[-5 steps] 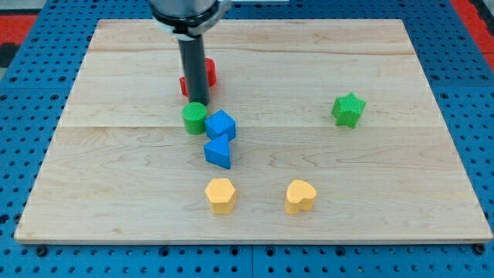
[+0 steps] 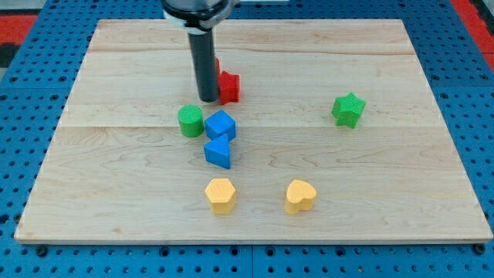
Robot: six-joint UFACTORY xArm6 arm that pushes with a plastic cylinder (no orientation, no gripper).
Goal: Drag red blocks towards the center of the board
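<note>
Upright rod, my tip touching the red block's left side (no gripper fitted), just beyond the green cylinder.

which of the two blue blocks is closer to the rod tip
The upper blue block, beside the green cylinder; it lies just below my tip. The other blue block sits further down.

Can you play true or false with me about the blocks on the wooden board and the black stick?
1. My tip is right next to the red block. True.
2. The green star touches the blue blocks. False: it sits alone at the view's right.
3. Two yellow blocks lie nearest the view's bottom. True: one, another.
4. The green cylinder is on top of a blue block. False: it stands beside it, on the board.
</note>
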